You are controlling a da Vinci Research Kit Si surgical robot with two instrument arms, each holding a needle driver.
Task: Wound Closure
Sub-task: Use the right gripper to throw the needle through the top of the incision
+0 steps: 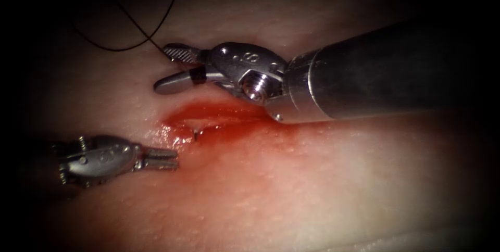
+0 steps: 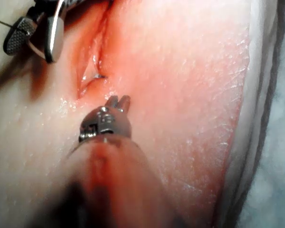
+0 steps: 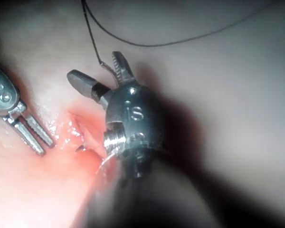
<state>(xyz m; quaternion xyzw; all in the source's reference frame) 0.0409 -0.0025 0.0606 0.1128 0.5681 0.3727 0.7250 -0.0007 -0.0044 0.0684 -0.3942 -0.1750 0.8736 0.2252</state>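
1. Pale tissue (image 1: 323,189) fills the background; red fluid (image 1: 229,122) pools in the cut (image 1: 208,122).
2. Right tool (image 1: 174,67), above the cut, is spread wide, empty; thread (image 1: 130,28) loops by its upper jaw.
3. Left tool (image 1: 164,159), narrowly parted, holds nothing.
4. A short dark piece, needle or thread I cannot tell, shows at the cut's edge.

Bare tissue (image 1: 291,194) right of the cut (image 1: 208,122); thread (image 1: 130,28) loop beyond the right tool (image 1: 174,70).

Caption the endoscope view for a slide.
Right tool, open, beside the thread above the cut; left tool empty, slightly open, at the cut's left end.
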